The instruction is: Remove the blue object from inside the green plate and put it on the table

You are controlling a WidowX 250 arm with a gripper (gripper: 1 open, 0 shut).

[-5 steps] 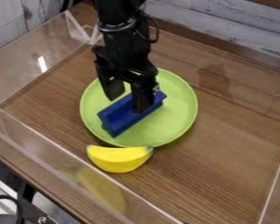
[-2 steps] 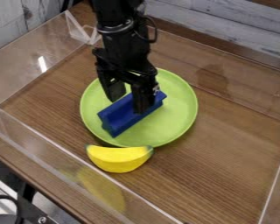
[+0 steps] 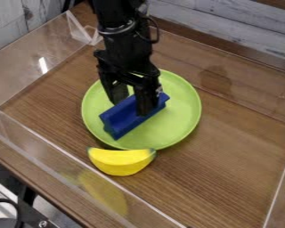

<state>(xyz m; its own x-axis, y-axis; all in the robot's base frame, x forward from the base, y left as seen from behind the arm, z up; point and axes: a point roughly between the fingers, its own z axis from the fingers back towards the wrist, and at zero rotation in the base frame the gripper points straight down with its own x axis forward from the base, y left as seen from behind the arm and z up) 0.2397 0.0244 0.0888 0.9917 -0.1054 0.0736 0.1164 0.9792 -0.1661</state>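
Note:
The blue object [image 3: 127, 118] lies inside the green plate [image 3: 187, 114], a long royal-blue block running from lower left to upper right. My gripper [image 3: 132, 100] points straight down over the block's upper half and stands open. The right finger's tip is over the top of the block, the other by its far edge. I cannot tell whether the fingers touch the block. The arm hides the back part of the plate.
A yellow banana-shaped toy [image 3: 120, 160] lies on the wooden table [image 3: 234, 169] just in front of the plate. Clear acrylic walls [image 3: 26, 142] border the tabletop on the left and front. Bare wood shows to the right of the plate.

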